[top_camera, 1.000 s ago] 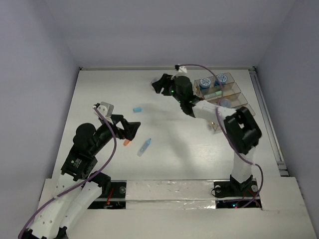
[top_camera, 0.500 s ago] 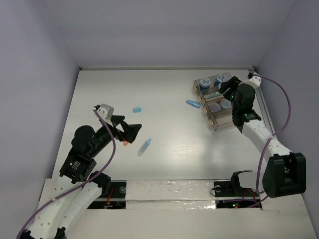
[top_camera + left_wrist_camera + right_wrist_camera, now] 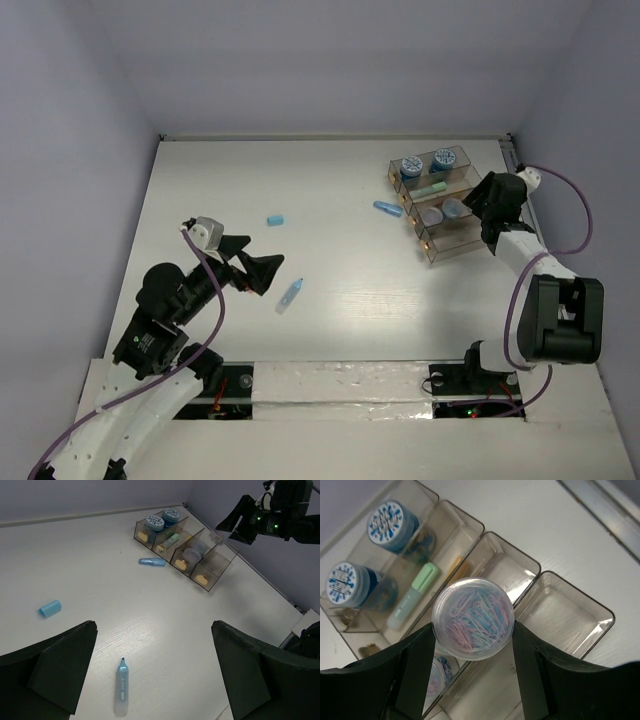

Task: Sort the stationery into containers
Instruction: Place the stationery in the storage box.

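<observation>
- Now the right claw (image 3: 472,647), half-closed, grips a clear jar of paper clips (image 3: 473,618) above the bins (image 3: 600,611) by the counter's right edge.
- Next: lower it into the jar bin, then release.
- Left claw (image 3: 153,630) gapes empty over a blue marker (image 3: 121,687).

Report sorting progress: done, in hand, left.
Done: two blue lidded jars, a green stick and two jars sit in the bins. In hand: right end effector holds a paper-clip jar at the bins. Left: three light-blue pieces on the table; the left end effector is open, empty.
</observation>
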You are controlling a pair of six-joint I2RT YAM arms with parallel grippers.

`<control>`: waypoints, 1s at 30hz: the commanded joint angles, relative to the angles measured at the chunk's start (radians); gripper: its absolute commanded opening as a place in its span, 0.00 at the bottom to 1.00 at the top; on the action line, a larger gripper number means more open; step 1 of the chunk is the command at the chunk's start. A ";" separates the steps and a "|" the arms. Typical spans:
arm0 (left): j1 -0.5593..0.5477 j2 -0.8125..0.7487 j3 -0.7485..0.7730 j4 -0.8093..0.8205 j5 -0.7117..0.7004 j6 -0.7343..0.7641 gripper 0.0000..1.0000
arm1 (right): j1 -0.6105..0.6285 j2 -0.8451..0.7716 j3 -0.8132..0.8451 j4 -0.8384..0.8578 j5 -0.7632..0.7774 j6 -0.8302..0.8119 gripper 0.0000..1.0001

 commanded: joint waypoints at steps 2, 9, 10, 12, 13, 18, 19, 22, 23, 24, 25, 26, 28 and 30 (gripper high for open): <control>-0.018 -0.010 -0.004 0.027 -0.013 -0.008 0.99 | -0.008 0.044 0.075 0.036 -0.029 -0.014 0.48; -0.018 -0.005 -0.005 0.024 -0.021 -0.010 0.99 | -0.018 0.119 0.118 0.061 -0.030 -0.031 0.49; -0.018 -0.004 -0.005 0.024 -0.024 -0.010 0.99 | -0.018 0.128 0.122 0.063 -0.025 -0.034 0.49; -0.018 -0.001 -0.004 0.024 -0.024 -0.010 0.99 | -0.018 0.137 0.131 0.072 -0.007 -0.048 0.49; -0.018 0.001 -0.005 0.024 -0.026 -0.010 0.99 | -0.018 0.143 0.138 0.070 0.001 -0.054 0.49; -0.018 0.007 -0.007 0.022 -0.029 -0.011 0.99 | -0.018 0.192 0.150 0.072 0.018 -0.056 0.50; -0.018 0.007 -0.007 0.024 -0.030 -0.010 0.99 | -0.018 0.195 0.148 0.075 0.018 -0.054 0.50; -0.018 0.008 -0.007 0.022 -0.032 -0.008 0.99 | -0.018 0.208 0.144 0.084 0.017 -0.045 0.52; -0.018 0.012 -0.007 0.024 -0.033 -0.010 0.99 | -0.018 0.212 0.145 0.084 0.018 -0.044 0.53; -0.018 0.013 -0.007 0.024 -0.035 -0.010 0.99 | -0.018 0.214 0.147 0.083 0.021 -0.044 0.55; -0.018 0.015 -0.007 0.024 -0.035 -0.008 0.99 | -0.018 0.215 0.145 0.084 0.023 -0.044 0.55; -0.018 0.013 -0.005 0.024 -0.036 -0.008 0.99 | -0.018 0.214 0.145 0.086 0.026 -0.044 0.56; -0.018 0.015 -0.007 0.024 -0.036 -0.008 0.99 | -0.018 0.215 0.147 0.086 0.026 -0.045 0.58; -0.018 0.016 -0.007 0.024 -0.036 -0.007 0.99 | -0.018 0.215 0.145 0.084 0.026 -0.044 0.59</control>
